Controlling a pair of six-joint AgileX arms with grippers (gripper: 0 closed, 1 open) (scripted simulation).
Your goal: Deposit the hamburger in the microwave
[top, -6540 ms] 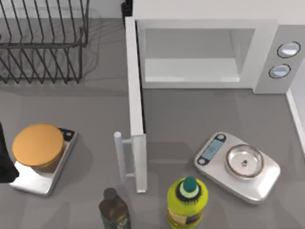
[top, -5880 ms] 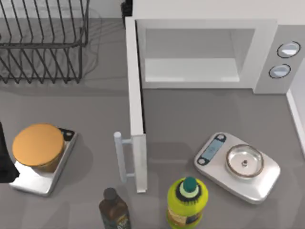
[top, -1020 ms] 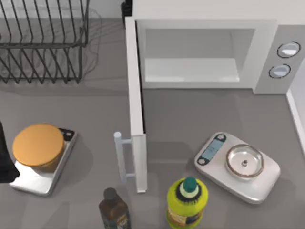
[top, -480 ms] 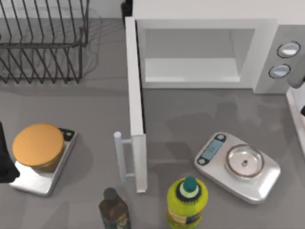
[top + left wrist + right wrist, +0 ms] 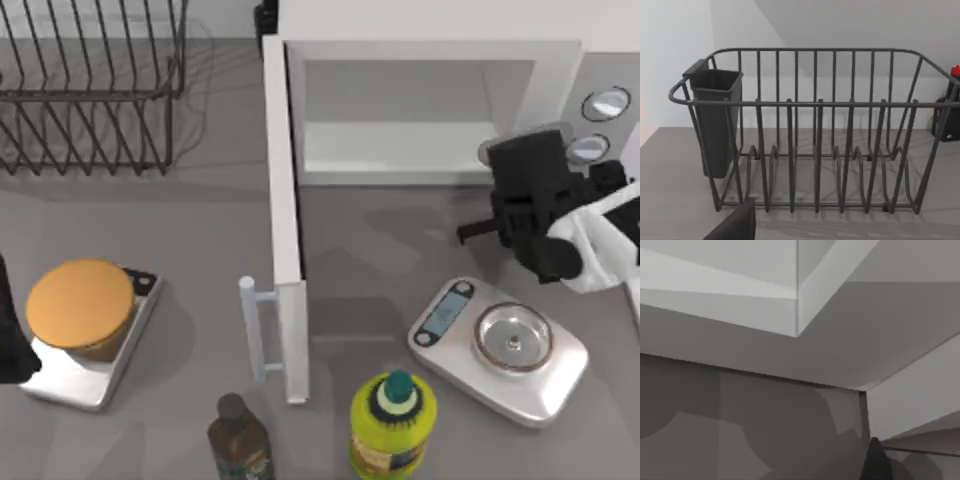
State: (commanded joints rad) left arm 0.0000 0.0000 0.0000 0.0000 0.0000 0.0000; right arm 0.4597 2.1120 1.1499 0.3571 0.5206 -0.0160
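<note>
hamburger (image 5: 80, 304) sits on a small scale (image 5: 70, 375) well left of the microwave (image 5: 420, 110), near the left arm parked at the table's left edge. microwave door (image 5: 284, 230) hangs open. right gripper (image 5: 478, 232) hovers just in front of the microwave's right side, near the dials; finger state: cannot tell.
</note>
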